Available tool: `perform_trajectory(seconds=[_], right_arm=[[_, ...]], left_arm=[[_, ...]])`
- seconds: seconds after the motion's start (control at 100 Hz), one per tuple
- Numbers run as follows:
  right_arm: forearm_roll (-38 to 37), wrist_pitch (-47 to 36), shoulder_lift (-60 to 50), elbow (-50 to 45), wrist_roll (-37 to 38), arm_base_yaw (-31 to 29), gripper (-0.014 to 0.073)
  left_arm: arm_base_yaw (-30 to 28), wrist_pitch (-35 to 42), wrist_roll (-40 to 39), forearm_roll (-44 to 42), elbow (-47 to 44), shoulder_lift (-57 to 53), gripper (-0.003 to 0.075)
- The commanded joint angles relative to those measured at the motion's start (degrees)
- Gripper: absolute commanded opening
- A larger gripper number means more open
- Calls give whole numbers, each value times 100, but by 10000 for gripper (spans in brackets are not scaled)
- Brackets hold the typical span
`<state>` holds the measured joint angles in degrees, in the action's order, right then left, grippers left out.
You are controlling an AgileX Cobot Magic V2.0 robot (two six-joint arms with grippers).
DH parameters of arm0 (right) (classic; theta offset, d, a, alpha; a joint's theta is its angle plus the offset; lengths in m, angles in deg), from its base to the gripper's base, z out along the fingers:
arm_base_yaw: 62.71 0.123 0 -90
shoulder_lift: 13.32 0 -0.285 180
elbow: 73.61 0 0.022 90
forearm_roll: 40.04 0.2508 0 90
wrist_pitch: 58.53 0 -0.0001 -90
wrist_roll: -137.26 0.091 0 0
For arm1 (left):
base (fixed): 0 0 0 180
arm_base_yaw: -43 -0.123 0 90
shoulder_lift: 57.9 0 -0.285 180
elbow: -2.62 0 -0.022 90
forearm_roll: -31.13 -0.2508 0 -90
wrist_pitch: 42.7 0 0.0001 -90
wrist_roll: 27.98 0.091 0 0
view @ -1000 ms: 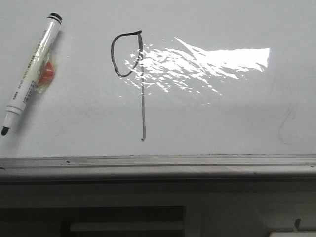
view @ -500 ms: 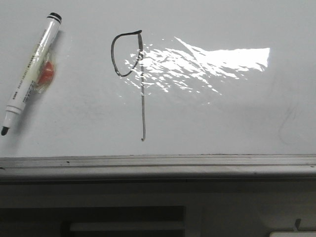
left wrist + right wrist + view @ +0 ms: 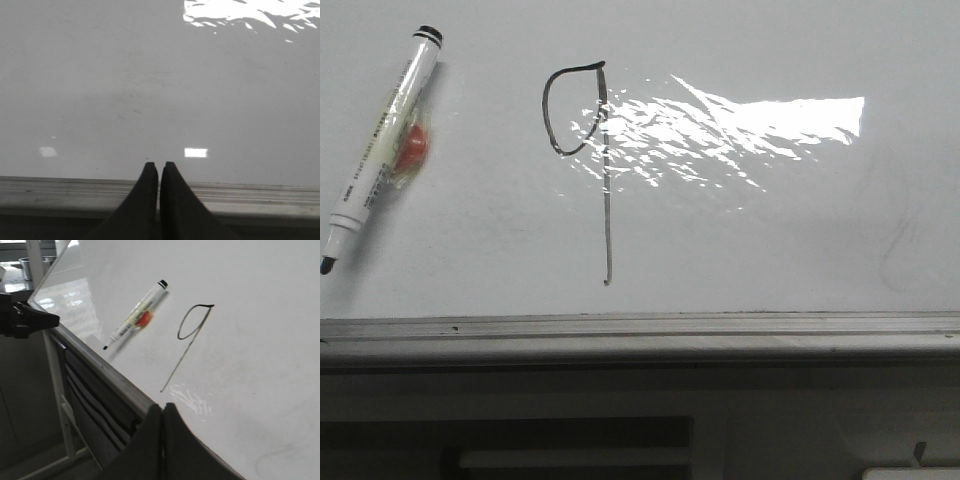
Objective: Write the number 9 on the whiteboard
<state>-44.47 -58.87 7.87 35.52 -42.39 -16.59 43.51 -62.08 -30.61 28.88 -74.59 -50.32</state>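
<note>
On my front feed the number 9 (image 3: 590,150) is drawn on the whiteboard (image 3: 770,230), left of centre, its loop beside the glare patch and its stem ending just above the grey rail (image 3: 640,328). A marker (image 3: 380,150) lies well to its left, uncapped tip down. My left fingers (image 3: 159,172) are pressed together over the rail. My right fingers (image 3: 163,412) are together too, holding nothing.

A single handwritten digit is showing.
The number 9 (image 3: 590,150) is standing in black marker on the whiteboard (image 3: 770,240); print is running along the marker pen (image 3: 380,140), too small to read.
</note>
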Motion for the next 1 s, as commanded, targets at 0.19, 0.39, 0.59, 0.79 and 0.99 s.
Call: perform_trajectory(seconds=[0.19,0.39,0.59,0.79,0.99], right_arm=[[-100,-1688,31,-384,36,-1796,-67],[-45,-2656,18,-868,160,-3484,-67],[-35,-1213,-542,-861,431,-4627,-67],[91,1033,-1485,-861,431,-4922,-67],[121,1860,-1488,-861,378,-4931,-67]], left_arm=[[-9,268,-1,58,-109,-159,-20],[-9,268,-1,58,-109,-159,-20],[-9,268,-1,58,-109,-159,-20],[-9,268,-1,58,-109,-159,-20],[-9,268,-1,58,-109,-159,-20]])
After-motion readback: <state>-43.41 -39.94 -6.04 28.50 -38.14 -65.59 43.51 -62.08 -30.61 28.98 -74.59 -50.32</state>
